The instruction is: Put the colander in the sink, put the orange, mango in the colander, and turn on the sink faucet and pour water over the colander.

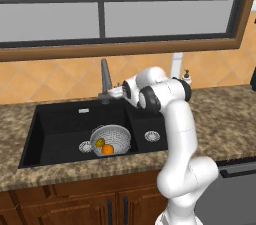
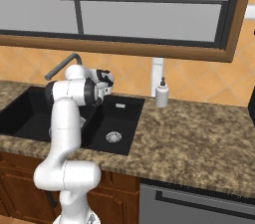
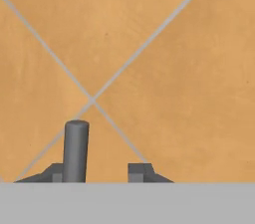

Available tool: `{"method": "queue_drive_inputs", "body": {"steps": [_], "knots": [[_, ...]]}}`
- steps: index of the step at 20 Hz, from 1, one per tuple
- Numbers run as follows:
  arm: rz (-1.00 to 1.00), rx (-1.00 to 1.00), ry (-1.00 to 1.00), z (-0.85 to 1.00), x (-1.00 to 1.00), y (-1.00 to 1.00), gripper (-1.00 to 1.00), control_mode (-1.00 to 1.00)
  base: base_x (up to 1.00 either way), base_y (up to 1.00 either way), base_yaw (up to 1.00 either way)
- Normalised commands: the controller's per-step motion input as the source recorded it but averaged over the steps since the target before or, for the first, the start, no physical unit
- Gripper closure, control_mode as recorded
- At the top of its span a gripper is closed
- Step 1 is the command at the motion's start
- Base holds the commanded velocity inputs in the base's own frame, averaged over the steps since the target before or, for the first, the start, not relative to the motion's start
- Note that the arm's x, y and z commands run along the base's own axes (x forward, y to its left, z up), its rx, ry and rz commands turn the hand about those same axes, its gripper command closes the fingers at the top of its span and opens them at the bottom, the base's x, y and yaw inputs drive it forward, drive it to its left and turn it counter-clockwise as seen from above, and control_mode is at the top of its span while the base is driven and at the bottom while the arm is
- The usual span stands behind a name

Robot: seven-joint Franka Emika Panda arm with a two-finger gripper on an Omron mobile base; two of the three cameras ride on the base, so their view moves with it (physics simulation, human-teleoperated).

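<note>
Dark grey finger tips of the gripper (image 3: 102, 173) are rising at the bottom of the hand view, standing a little apart with bare air between them. A dark grey rod (image 3: 76, 151), seemingly the faucet's small lever, is standing upright just in front of the left tip; whether it is touching that tip I cannot tell. Nothing is being clamped. Behind them, orange wall tiles (image 3: 149, 68) with pale grout lines are crossing diagonally.

In the left base view the gripper (image 1: 116, 90) is reaching toward the sink faucet (image 1: 105, 80), sitting just beside its upright body at the back edge of the sink (image 1: 55, 129). From the right base view the gripper (image 2: 108, 79) is pointing at the tiled wall, with the faucet's curved spout (image 2: 62, 65) arching leftward above the arm.

The colander (image 1: 111, 139) is sitting in the black sink, in the left basin near the divider. The mango (image 1: 100, 142) and the orange (image 1: 108, 149) are lying inside it, touching or nearly touching, the mango to the left and a little further back. A round silver drain (image 1: 152, 136) is showing in the right basin, another is peeking out beside the colander's left rim.

A white soap dispenser (image 2: 162, 93) is standing on the speckled brown granite counter (image 2: 199, 138) to the right of the sink, well apart from the gripper.
</note>
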Motion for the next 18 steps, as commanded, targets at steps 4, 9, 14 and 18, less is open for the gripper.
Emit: {"method": "queue_drive_inputs", "body": {"steps": [4,9,14,18], "knots": [[-0.11,0.00,0.08,-0.02,-0.01,-0.80,1.00,-1.00,0.00,0.00,0.00],[-0.11,0.00,0.06,-0.02,-0.04,-0.82,1.00,-1.00,0.00,0.00,0.00],[-0.11,0.00,0.04,-0.04,-0.06,-0.79,1.00,-1.00,0.00,0.00,0.00],[-0.10,0.00,0.02,-0.05,-0.09,-0.79,1.00,-1.00,0.00,0.00,0.00]]}}
